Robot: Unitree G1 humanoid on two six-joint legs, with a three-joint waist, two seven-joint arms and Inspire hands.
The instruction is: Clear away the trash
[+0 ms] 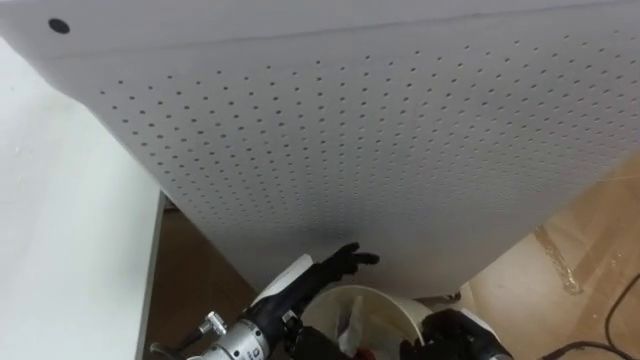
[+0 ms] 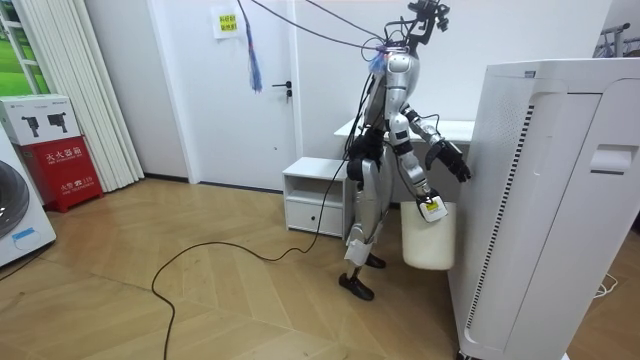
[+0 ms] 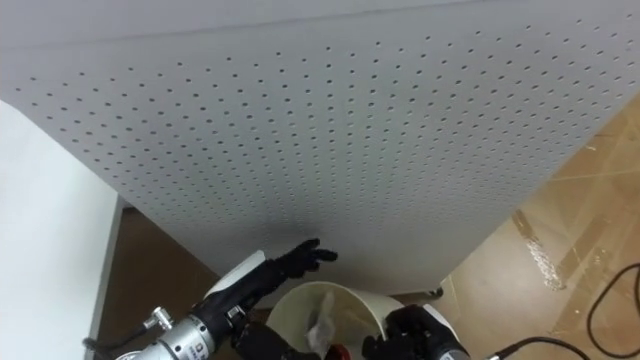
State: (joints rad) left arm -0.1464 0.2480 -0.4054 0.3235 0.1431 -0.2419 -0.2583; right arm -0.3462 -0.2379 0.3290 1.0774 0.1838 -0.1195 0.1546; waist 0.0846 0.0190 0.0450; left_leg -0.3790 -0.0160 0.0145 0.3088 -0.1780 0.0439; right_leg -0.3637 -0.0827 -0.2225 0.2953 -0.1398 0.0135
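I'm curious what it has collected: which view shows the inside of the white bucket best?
The right eye view: it looks straight down into the bucket, with a pale scrap inside. The left eye view shows nearly the same. The room view shows its outside, hanging from the right hand.

The white bin (image 1: pixel 400 318) runs off the bottom edge of the eye views. The pale scrap (image 1: pixel 352 325) and the red bit (image 1: pixel 366 352) inside it show too little to name. The right hand (image 3: pixel 408 335) is a dark shape at the bin's rim, also cut by that edge, and the appliance's perforated panel (image 1: pixel 400 150) runs past the top and the sides.
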